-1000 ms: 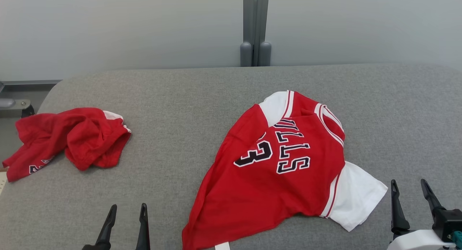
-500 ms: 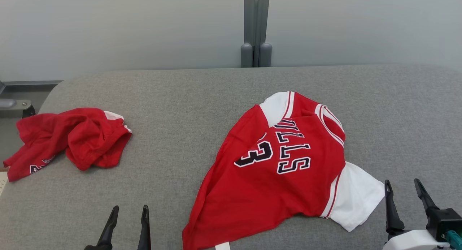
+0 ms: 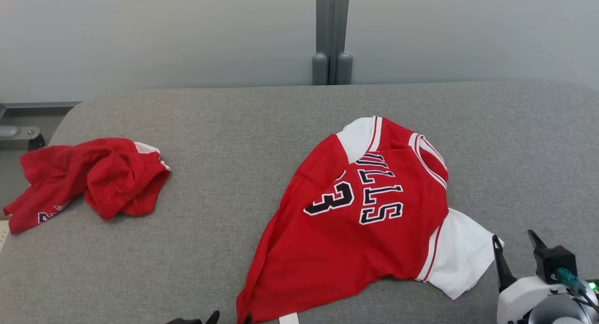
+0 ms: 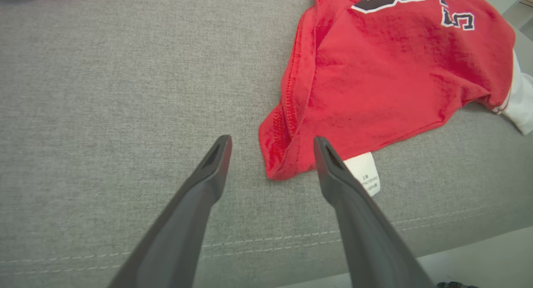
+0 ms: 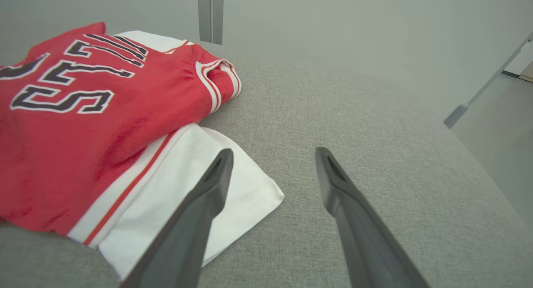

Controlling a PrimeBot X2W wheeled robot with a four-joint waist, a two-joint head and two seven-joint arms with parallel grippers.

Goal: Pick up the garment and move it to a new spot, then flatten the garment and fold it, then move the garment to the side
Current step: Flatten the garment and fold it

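Your left claw [image 4: 271, 140] stands open and empty, and the hem corner of the shirt [image 4: 374, 84] shows between its fingers, with a white label [image 4: 366, 173] just beside. Your right claw [image 5: 273, 151] is also open and empty, at the shirt's white sleeve [image 5: 187, 188]. The shirt lies rumpled, print up, on the grey worktop [image 3: 224, 127]. A second red garment [image 3: 93, 174] sits well apart on the shirt's left.

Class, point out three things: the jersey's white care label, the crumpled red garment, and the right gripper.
care label [image 4: 366, 175]: left wrist view, middle of the white tag.
crumpled red garment [image 3: 93, 174]: head view, its bunched centre.
right gripper [image 3: 513, 235]: head view, midway between its fingertips.
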